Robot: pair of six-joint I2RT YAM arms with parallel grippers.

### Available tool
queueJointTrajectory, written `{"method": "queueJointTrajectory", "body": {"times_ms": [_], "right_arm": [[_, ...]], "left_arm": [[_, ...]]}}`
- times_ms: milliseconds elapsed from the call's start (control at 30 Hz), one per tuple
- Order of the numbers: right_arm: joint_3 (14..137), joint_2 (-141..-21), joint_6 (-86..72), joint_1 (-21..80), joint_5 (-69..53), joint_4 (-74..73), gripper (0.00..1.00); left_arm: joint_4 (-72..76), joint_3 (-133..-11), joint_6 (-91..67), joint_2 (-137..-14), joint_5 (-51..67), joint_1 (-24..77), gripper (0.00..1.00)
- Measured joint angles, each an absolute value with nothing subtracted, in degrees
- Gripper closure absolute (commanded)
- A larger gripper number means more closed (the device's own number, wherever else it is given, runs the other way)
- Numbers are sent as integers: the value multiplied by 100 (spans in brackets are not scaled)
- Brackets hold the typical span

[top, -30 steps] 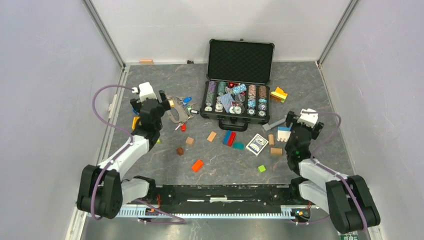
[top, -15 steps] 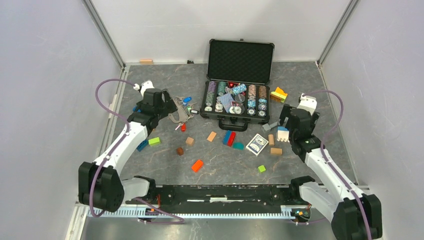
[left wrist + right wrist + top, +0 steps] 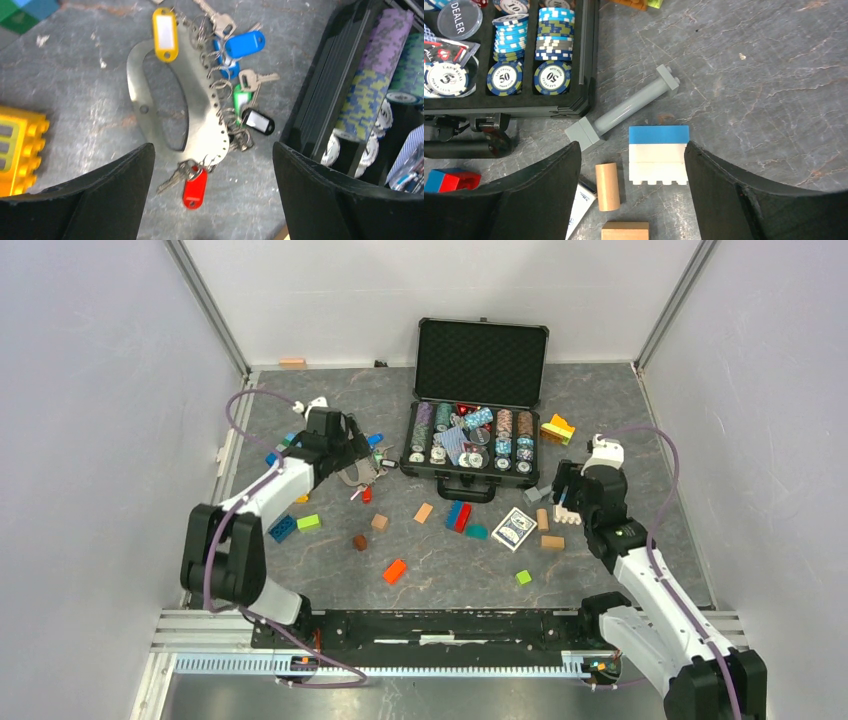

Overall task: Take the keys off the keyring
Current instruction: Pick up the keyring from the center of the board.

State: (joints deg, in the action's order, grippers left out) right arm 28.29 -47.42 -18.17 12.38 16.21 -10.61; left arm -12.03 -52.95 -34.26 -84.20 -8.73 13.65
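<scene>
An open poker-chip case [image 3: 315,105] sits on a grey bench [image 3: 75,75]. Just left of the case lies the flat silver keyring [image 3: 200,115], with keys [image 3: 243,44] threaded along its edge on blue, yellow, red and green tags. The left fingers [image 3: 100,200] hover above it, spread wide. Right of the case, the right fingers [image 3: 524,200] are also apart, above a blue-and-white block [image 3: 658,155].

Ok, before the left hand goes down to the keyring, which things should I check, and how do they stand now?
1. Left hand open: ok.
2. Left hand over the keyring: ok, it is centred below.
3. Keys uncovered, flat on the table: ok.
4. Right hand open and empty: ok.
5. Right hand close enough to help: not ok, it hangs over a blue-and-white block.
6. Room beside the chip case: cannot tell.
</scene>
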Motion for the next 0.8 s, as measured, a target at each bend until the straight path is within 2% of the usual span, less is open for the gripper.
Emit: {"method": "queueJointTrajectory", "body": {"times_ms": [433, 567, 800], "right_arm": [[2882, -4849, -1638, 1238, 744, -1216, 36], [2915, -4873, -1586, 1238, 517, -1212, 39], [2917, -5072, -1487, 1238, 250, -1212, 43]], "left_arm": [[-1323, -6949, -2840, -9957, -1264, 1354, 23], [-1431, -7194, -2692, -10320, -1334, 1323, 31], [-1625, -7561, -2536, -10831, -1380, 1308, 36]]}}
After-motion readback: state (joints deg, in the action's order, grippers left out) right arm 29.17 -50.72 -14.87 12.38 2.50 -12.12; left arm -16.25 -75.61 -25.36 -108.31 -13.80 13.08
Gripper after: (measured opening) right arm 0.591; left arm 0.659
